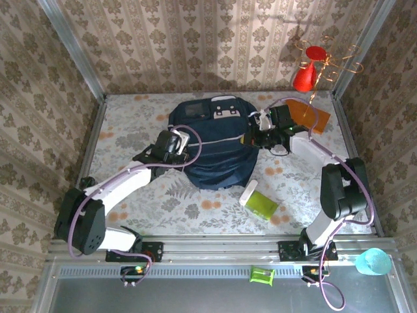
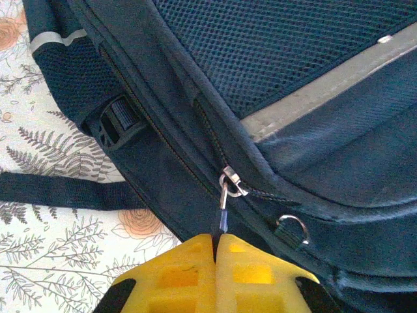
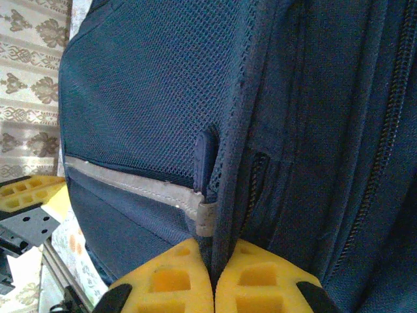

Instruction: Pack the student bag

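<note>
L end effector (image 2: pixel 215 242) tight on zip pull (image 2: pixel 224 207), student bag (image 2: pixel 306 65).

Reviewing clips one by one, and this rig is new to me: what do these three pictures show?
Two robot arms are bolted at the near edge of a flowered table. One picture looks down from above and behind them; the other two come from wrist cameras. A navy student bag lies mid-table, a green pack nearer the arms, a flat orange item to its right. The left tool pinches the bag's zipper pull; the right tool is shut on a fold of the bag's side.
</note>
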Robot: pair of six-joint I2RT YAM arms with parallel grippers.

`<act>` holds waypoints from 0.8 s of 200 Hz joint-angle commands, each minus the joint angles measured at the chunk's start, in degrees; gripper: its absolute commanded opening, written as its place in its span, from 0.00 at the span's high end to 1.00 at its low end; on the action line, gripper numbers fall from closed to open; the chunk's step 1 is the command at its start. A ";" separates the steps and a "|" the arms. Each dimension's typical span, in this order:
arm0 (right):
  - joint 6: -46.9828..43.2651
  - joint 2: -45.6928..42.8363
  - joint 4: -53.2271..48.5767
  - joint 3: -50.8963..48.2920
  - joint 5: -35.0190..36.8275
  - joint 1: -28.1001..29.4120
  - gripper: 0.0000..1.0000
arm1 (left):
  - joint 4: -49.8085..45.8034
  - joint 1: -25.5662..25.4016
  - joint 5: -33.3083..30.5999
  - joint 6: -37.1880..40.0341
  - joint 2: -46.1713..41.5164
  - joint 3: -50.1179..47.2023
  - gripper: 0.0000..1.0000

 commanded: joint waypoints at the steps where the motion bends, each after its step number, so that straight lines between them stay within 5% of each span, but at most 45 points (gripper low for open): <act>1: -5.07 1.06 -3.12 3.19 1.70 -2.19 1.00 | 0.13 4.08 -2.63 1.46 2.70 1.39 1.00; 119: -7.22 1.48 -4.86 4.71 0.96 -2.19 1.00 | 6.83 9.69 4.76 2.80 9.55 7.38 1.00; 160: 1.02 -1.59 4.14 2.44 -5.56 -1.93 0.92 | 10.65 9.51 5.19 3.32 0.52 0.73 0.56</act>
